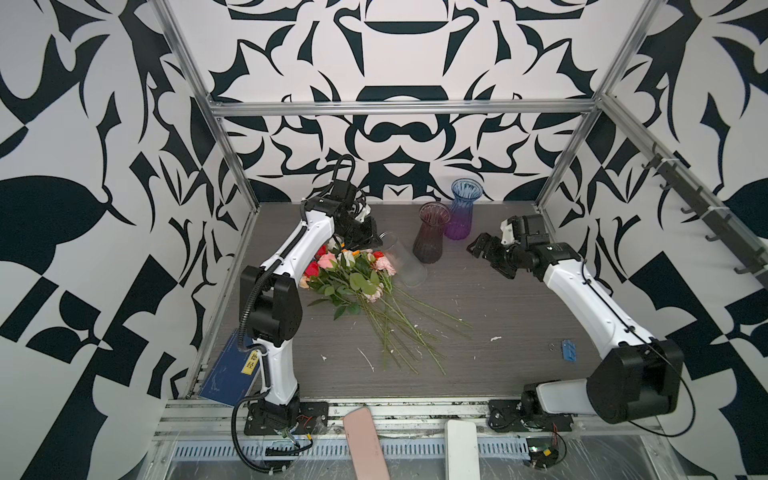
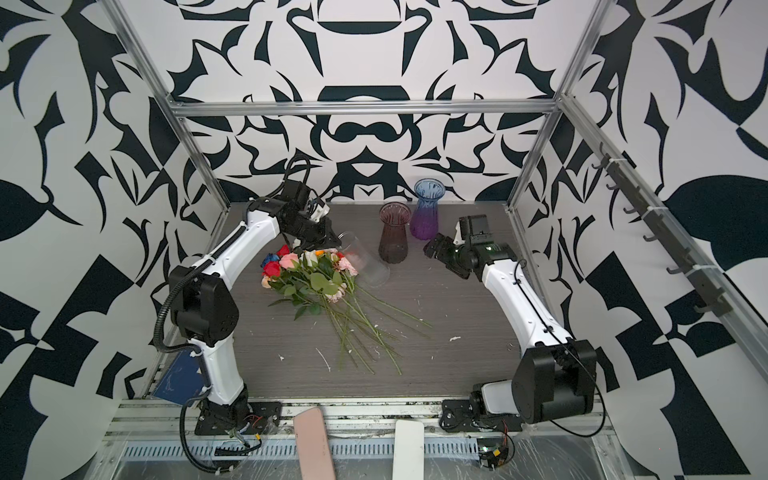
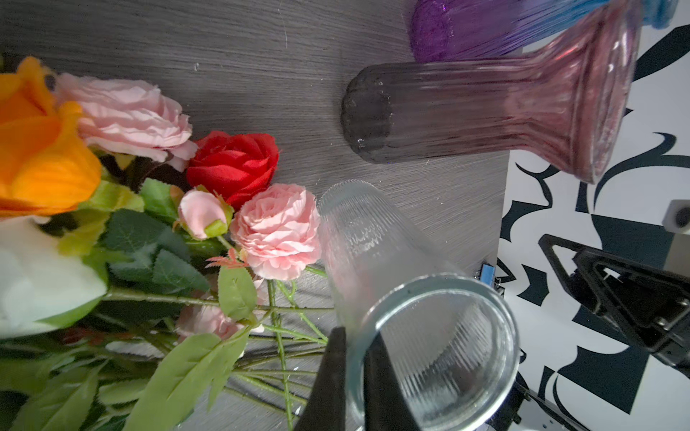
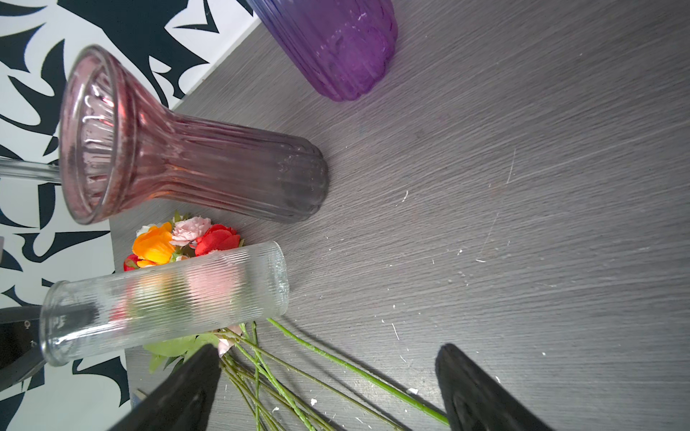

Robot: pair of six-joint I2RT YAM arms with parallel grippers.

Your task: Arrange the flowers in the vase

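So the flowers (image 1: 353, 278) were all lying in one loose bunch on the grey wood-grain table (image 1: 498, 311), left of centre. The red, pink, white and orange blooms were piled toward the back, under the left arm, and the long green stems fanned out toward the front right. A bit of blue showed in a top view (image 2: 272, 259).

Right above the blooms, the left gripper (image 1: 376, 239) was pinched nearly shut on the rim of the clear ribbed glass vase (image 1: 405, 262). The left wrist view showed it well: one finger (image 3: 332, 373) outside the glass and the other inside the mouth. That vase was leaning, mouth tipped back toward the left arm and base down by the table just beside the pink blooms. I couldn't tell if the base sat flat.

Just right of it stood the smoky pink fluted vase (image 1: 430, 239), upright. The blue-to-purple vase (image 1: 461, 212) stood behind it and a touch further right, close but apart in the wrist views.

Further right, the right gripper (image 1: 488, 257) hung over the table with its jaws spread wide and nothing between them, pointed toward the vases, near but not touching. A small blue clip (image 1: 569, 349) lay toward the front right.
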